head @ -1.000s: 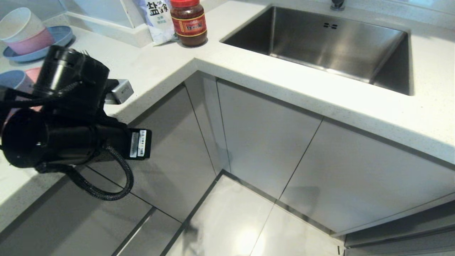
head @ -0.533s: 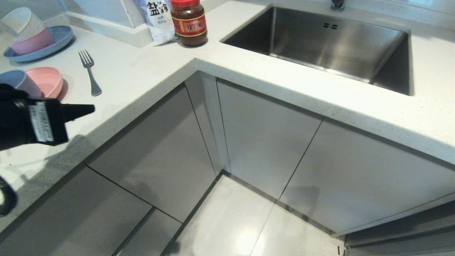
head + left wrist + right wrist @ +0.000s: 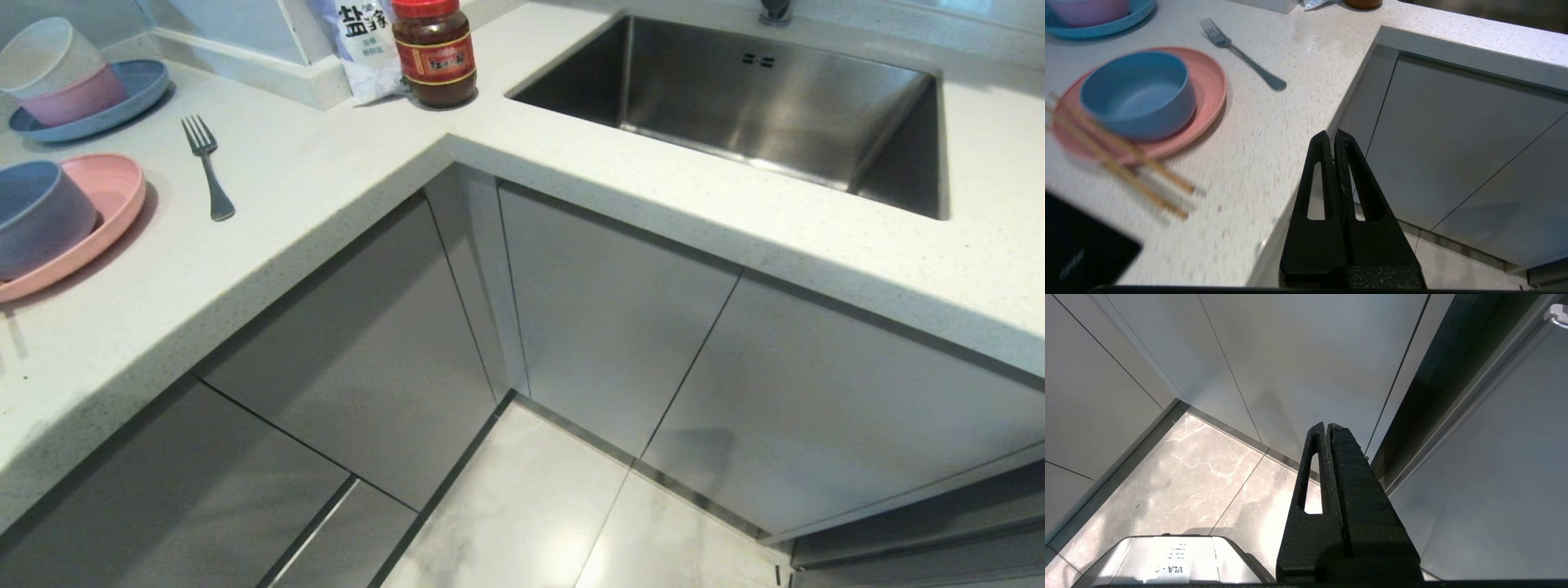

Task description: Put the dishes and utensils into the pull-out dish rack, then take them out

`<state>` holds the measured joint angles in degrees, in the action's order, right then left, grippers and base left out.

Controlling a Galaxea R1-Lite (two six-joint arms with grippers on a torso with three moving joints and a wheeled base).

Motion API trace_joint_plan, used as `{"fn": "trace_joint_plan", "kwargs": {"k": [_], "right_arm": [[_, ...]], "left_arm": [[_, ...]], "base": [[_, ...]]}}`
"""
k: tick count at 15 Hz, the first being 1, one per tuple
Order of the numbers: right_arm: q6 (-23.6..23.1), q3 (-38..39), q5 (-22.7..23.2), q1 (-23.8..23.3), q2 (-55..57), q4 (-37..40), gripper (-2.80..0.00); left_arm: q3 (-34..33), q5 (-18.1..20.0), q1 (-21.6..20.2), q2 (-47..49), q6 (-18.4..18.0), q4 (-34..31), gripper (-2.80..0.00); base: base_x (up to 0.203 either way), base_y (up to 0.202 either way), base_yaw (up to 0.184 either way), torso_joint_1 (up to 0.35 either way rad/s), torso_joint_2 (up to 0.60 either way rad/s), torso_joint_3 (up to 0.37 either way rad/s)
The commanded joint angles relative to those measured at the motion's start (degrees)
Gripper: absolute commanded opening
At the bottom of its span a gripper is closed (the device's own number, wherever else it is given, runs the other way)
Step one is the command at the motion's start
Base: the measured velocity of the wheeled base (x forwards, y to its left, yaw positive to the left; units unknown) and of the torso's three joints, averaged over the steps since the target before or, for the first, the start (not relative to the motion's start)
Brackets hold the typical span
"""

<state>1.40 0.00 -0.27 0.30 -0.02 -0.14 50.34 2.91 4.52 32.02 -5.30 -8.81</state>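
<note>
The pale-pink plate [image 3: 110, 200] lies at the left end of the counter, and the blue-grey bowl [image 3: 41, 216] stands on it. The steel fork [image 3: 208, 171] lies beside them, towards the corner. In the left wrist view I see the plate [image 3: 1208, 81], bowl [image 3: 1139, 94] and fork [image 3: 1245, 61] again. The wooden chopsticks [image 3: 1118, 163] rest across the plate's near rim. My left gripper [image 3: 1334, 136] is shut and empty over the counter's front edge, away from the dishes. My right gripper [image 3: 1327, 426] is shut and empty, parked low by the cabinet fronts. The spoon and the pull-out dish rack are out of view.
Cream and pink bowls sit stacked on a blue plate [image 3: 135, 90] at the back left. A red-lidded jar [image 3: 433, 53] and a salt bag [image 3: 363, 37] stand in the corner beside the steel sink [image 3: 735, 98]. Closed grey cabinet fronts [image 3: 604, 302] run below the counter.
My left arm has pulled back off the counter and out of the head view at the lower left. That uncovered the plate, bowl and fork. None of the dishes moved.
</note>
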Motion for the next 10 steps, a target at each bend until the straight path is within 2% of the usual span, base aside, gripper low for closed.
{"fn": "trace_joint_plan", "kwargs": {"k": [1,3,6,7,8,10], "right_arm": [[0.00,0.09,0.00,-0.03,-0.18,-0.02,-2.80],[0.00,0.09,0.00,0.01,-0.24,-0.03,-2.80],[0.00,0.09,0.00,0.02,-0.24,-0.03,-2.80],[0.00,0.09,0.00,-0.04,-0.24,-0.02,-2.80],[0.00,0.09,0.00,0.05,-0.24,-0.03,-2.80],[0.00,0.09,0.00,0.01,-0.24,-0.03,-2.80]], "left_arm": [[-7.92,0.01,-1.43,-14.28,1.19,-0.67,-2.80],[-14.43,0.52,-3.42,-21.78,1.83,-1.85,-2.80],[-20.92,4.98,-4.62,-31.57,2.52,-8.68,-2.80],[-23.65,3.07,-4.77,-32.09,4.00,-8.52,-2.80],[-26.84,1.36,-4.82,-32.06,4.83,-5.86,-2.80],[-33.86,-1.13,-4.86,-32.03,5.08,3.35,-2.80]], "base": [[0.000,0.000,0.000,0.000,0.00,0.000],[0.000,0.000,0.000,0.000,0.00,0.000],[0.000,0.000,0.000,0.000,0.00,0.000],[0.000,0.000,0.000,0.000,0.00,0.000],[0.000,0.000,0.000,0.000,0.00,0.000],[0.000,0.000,0.000,0.000,0.00,0.000]]}}
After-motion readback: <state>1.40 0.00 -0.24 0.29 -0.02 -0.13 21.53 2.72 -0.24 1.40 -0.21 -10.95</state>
